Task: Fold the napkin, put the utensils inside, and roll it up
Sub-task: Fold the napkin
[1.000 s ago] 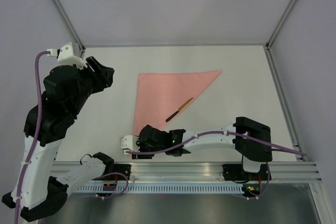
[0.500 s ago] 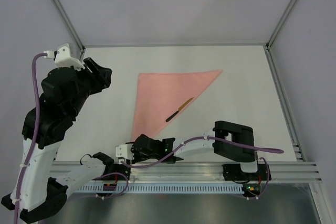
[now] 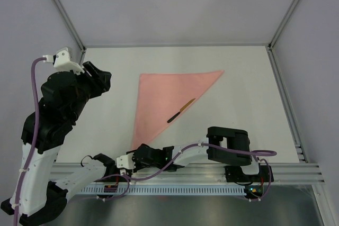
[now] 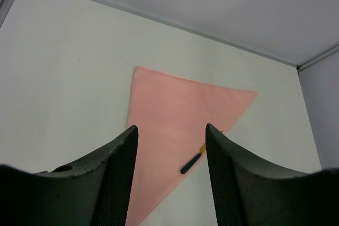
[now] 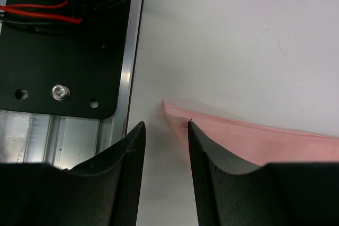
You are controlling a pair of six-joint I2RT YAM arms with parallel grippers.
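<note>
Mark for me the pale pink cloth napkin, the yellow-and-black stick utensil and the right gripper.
Pale pink cloth napkin [image 3: 159, 95]: top view, middle of the triangle.
Yellow-and-black stick utensil [image 3: 181, 110]: top view, middle of its shaft.
Right gripper [image 5: 164, 126]: right wrist view, midway between its fingertips.

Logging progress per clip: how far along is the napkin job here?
Done: napkin folded into a triangle, utensil lying across its long edge. In hand: right gripper, open, at the near corner; left gripper open, off to the side. Left: rolling, not begun.
</note>
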